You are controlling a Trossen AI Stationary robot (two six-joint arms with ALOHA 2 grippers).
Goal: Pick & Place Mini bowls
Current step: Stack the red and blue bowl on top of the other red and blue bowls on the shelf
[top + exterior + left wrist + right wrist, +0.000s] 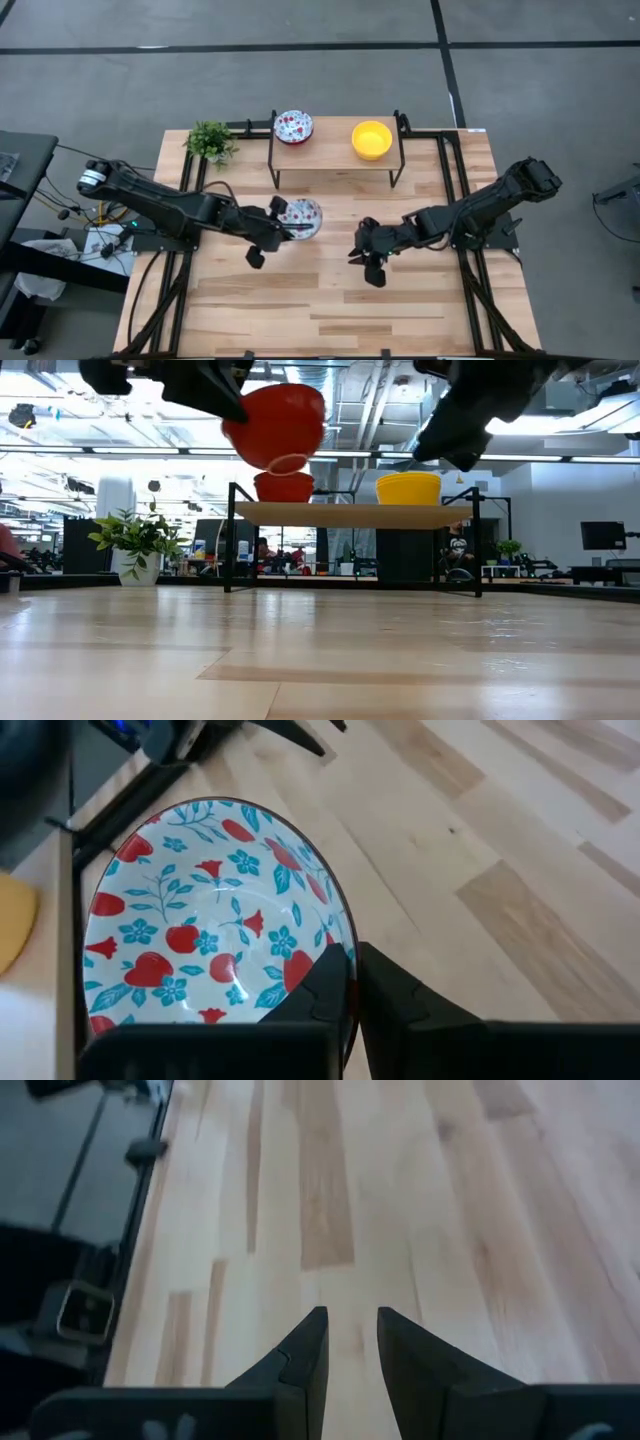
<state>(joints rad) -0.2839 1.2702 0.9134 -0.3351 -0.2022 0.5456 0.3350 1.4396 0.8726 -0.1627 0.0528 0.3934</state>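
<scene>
A mini bowl (301,214), white inside with red and blue flowers and red outside (277,425), hangs above the table's middle with my left gripper (289,229) shut on it. Another floral mini bowl (293,126) and a yellow mini bowl (371,139) stand by their bases on the wooden shelf (335,158) at the far side. Right of the held bowl, my right gripper (363,252) hovers open above the table, with only bare wood between its fingers (305,1345). My left gripper pinches the bowl's rim (341,934) on the side nearest the arm, one finger (318,982) inside the bowl and the other (400,992) outside. The fingers come slanting down from the table's left. The bowl is lifted clear of the table and tilted.
A small green potted plant (210,141) stands at the far left corner beside the shelf. The shelf's black legs (272,165) rise from the tabletop. Bare wood (330,310) lies toward the near edge.
</scene>
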